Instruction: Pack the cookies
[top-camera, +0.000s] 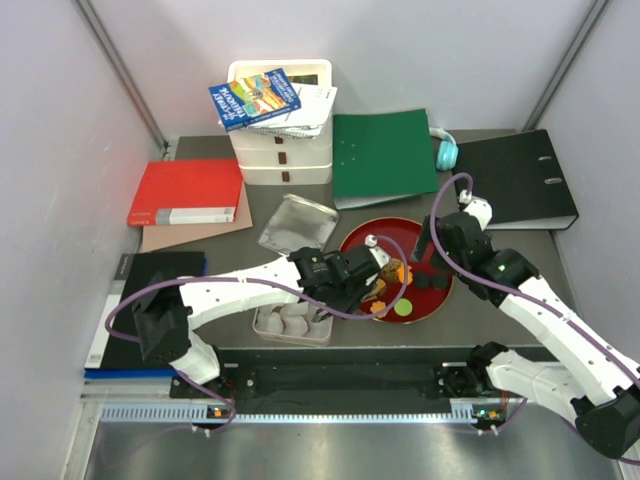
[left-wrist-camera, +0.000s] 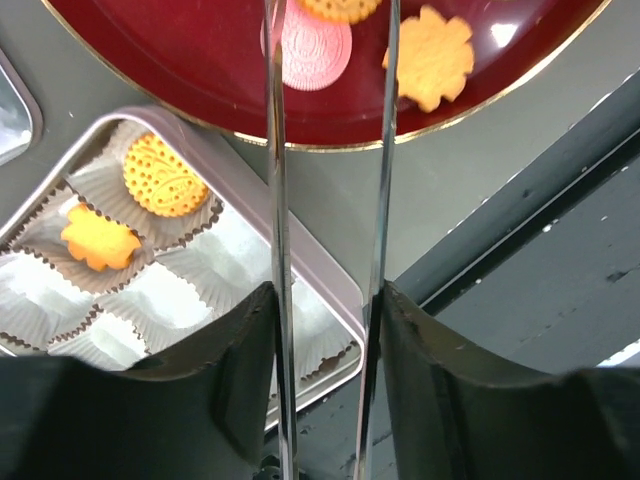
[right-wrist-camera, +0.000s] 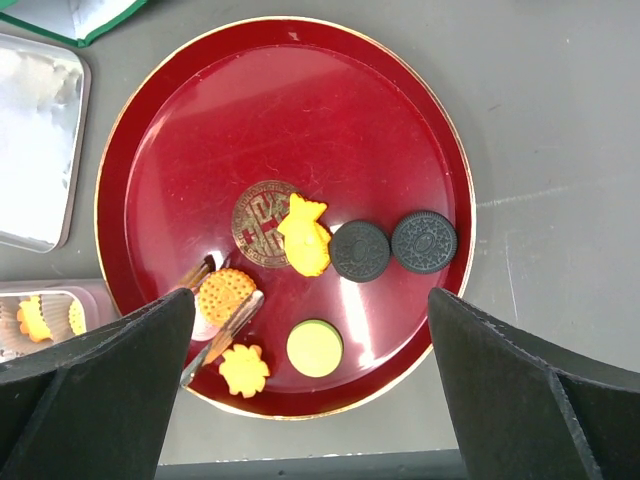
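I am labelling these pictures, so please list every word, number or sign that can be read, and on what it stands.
Nothing can be read for certain.
Blue booklet: print too small.
Red book: spine label blurred.
Red plate: gold seal-like emblem, characters unclear.
Black cookies: stamped pattern, no letters legible.

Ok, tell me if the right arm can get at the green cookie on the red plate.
Probably yes. The right gripper hangs open above the red plate, and the green cookie lies uncovered near its rim. The left arm's metal tongs, at the round orange cookie nearby, may crowd it.
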